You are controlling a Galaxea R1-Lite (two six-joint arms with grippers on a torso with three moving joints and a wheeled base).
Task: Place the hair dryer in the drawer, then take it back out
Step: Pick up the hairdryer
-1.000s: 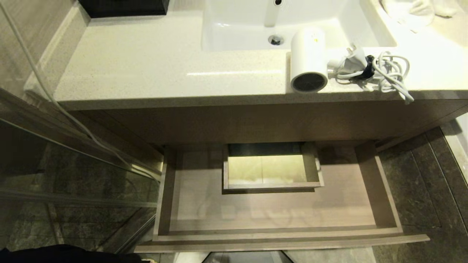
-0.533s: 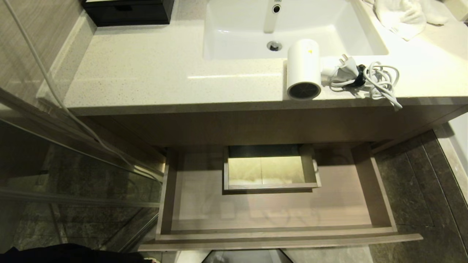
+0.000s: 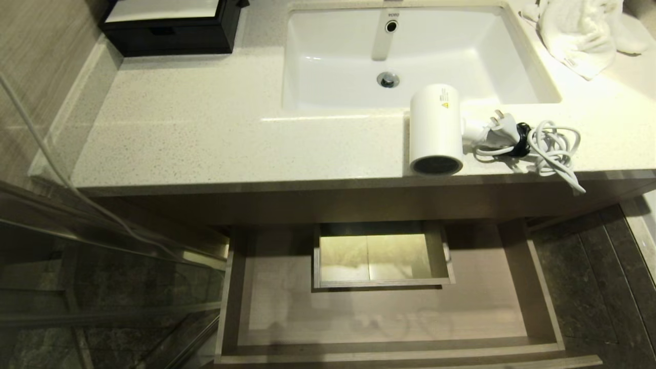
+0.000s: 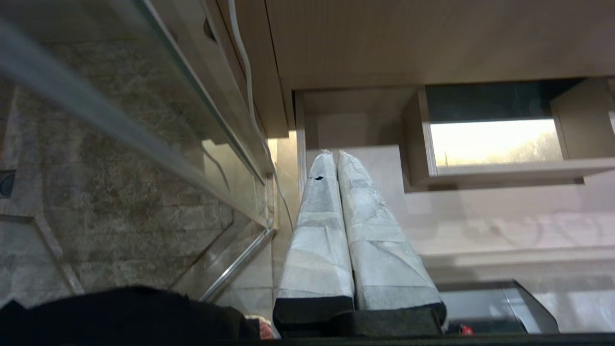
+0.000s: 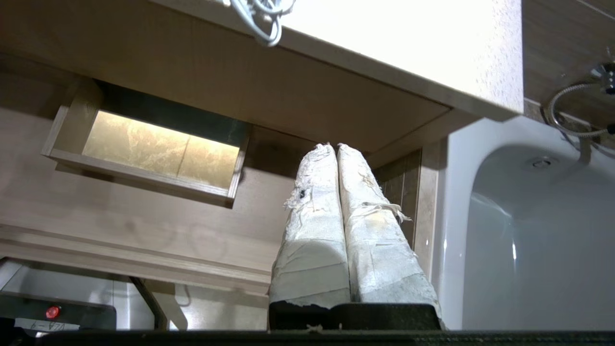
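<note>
Both grippers, left gripper (image 4: 335,153) and right gripper (image 5: 334,145), are clenched empty below the countertop (image 3: 205,128); the hair dryer (image 3: 435,130) lies ungrasped above the open drawer (image 3: 389,320).

The speckled cream vanity countertop (image 3: 205,128) carries a white hair dryer (image 3: 435,130) lying at its front edge, right of centre, with the grille facing the edge. Its coiled grey cord and plug (image 3: 538,146) lie just beside it toward the right. A black box (image 3: 169,28) sits at the back left corner and a white towel (image 3: 579,31) at the back right.
</note>
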